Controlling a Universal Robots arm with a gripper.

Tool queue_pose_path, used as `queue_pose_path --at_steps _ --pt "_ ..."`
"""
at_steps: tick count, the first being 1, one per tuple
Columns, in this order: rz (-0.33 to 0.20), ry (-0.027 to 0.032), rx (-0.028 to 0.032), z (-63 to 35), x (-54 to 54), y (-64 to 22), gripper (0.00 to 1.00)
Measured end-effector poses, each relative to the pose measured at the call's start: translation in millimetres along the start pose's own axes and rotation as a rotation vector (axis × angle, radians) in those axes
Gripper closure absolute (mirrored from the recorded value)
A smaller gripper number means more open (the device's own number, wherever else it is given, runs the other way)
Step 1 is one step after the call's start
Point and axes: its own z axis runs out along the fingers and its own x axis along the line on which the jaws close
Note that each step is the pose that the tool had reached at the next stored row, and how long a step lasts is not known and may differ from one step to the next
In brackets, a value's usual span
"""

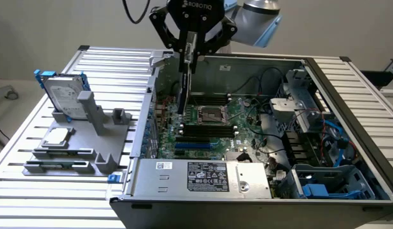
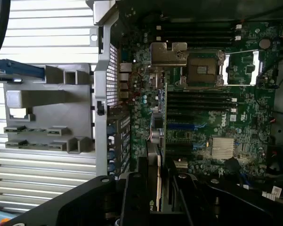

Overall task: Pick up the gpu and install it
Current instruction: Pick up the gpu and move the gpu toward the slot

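The tool is clamping the gpu edge-down, so its connector is facing the motherboard slots, nine o'clock side.

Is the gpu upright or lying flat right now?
Upright, on edge: the gripper holds the gpu vertically over the motherboard.

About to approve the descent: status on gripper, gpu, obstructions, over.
Robotiq gripper shut on gpu. Gpu upright on edge, over motherboard in open computer case, seating not confirmed. No obstruction visible beneath it.
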Motion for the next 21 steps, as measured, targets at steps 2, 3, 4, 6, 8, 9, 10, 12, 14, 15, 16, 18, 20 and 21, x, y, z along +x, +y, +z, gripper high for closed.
queue_pose_path --at_steps 2,3,4,6,8,9,10,12,14,15,16,18,20,21 --pt "0.002 0.0001 0.0015 1.9 -7.9 0.0 0.74" --pt "0.003 0.0002 0.002 2.9 -11.7 0.1 0.74" --pt "0.004 0.0002 0.0021 4.1 -15.9 0.1 0.74" --pt "0.006 0.0002 0.0021 6.7 -24.8 0.1 0.74" --pt "0.008 0.0002 0.0017 9.3 -33.5 0.2 0.74" --pt "0.009 0.0002 0.0015 10.6 -38.0 0.4 0.74" --pt "0.011 0.0003 0.0015 11.9 -42.4 0.4 0.74" --pt "0.012 0.0004 0.0013 14.5 -51.0 0.8 0.74" --pt "0.013 0.0004 0.0014 17.3 -59.0 1.5 0.74" --pt "0.014 0.0004 0.0014 18.7 -62.1 2.1 0.74" --pt "0.014 0.0004 0.0013 20.3 -64.6 2.8 0.74" --pt "0.014 0.0003 0.0009 23.8 -66.7 3.6 0.74" --pt "0.014 0.0028 0.0012 23.9 -66.8 3.7 0.74" --pt "0.014 0.0028 0.0012 23.9 -66.8 3.7 0.74"
